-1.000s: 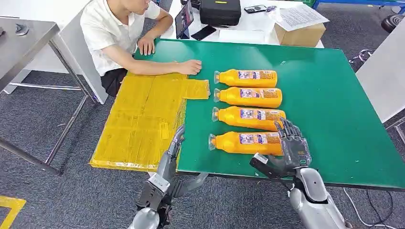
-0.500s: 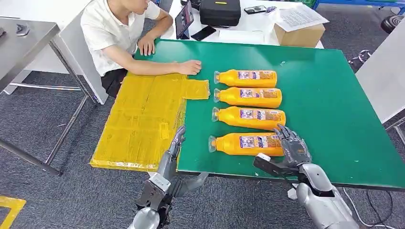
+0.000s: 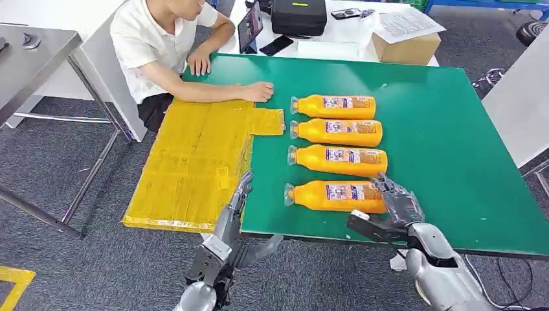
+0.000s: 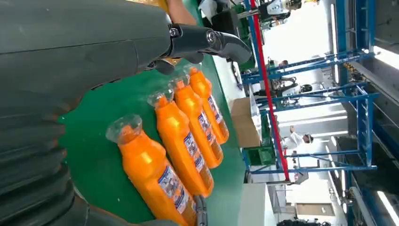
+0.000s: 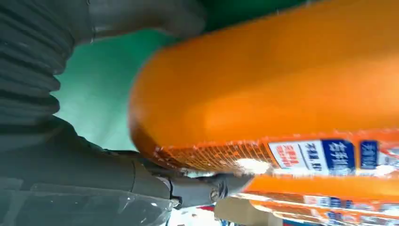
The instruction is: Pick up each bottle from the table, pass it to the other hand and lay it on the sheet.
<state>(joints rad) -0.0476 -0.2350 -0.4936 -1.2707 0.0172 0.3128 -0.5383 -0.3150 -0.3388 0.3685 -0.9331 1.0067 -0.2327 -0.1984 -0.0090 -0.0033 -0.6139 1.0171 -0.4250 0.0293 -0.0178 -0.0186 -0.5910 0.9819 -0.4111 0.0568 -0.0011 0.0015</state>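
Green table (image 3: 447,129) | right hand (image 3: 396,206) has closed round nearest bottle (image 3: 336,195) — left hand (image 3: 234,210) spread, unmoved

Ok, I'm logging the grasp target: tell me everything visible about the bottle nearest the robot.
The nearest bottle is orange, plastic-looking, with a clear cap and a blue, white and red label. It lies on its side on the green table, cap toward the yellow sheet, last in a row of four. The right hand wraps its base end, fingers over the top; the right wrist view shows the thumb underneath.
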